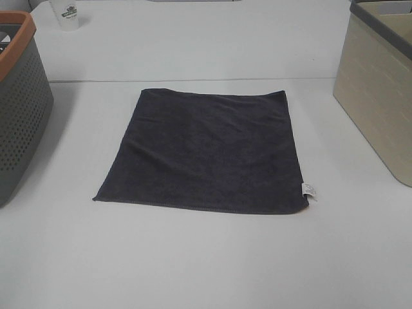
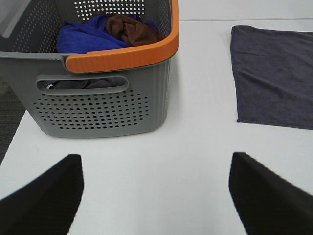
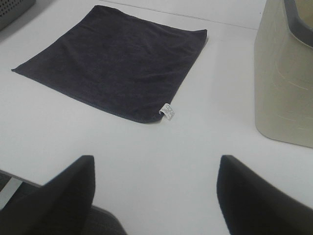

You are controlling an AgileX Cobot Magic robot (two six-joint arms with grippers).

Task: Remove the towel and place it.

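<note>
The dark charcoal towel [image 1: 206,149] lies spread flat in the middle of the white table, its small white tag [image 1: 308,189] at the near right corner. It also shows in the left wrist view [image 2: 276,73] and the right wrist view [image 3: 115,58]. No gripper shows in the high view. My left gripper [image 2: 155,196] is open and empty, above the table in front of the grey basket. My right gripper [image 3: 155,196] is open and empty, above the table's near edge, short of the towel's tag corner [image 3: 167,111].
A grey perforated basket with an orange rim [image 1: 16,103] stands at the left; it holds blue and brown cloths [image 2: 107,32]. A beige basket [image 1: 380,90] stands at the right. A white cup [image 1: 65,13] stands at the back left.
</note>
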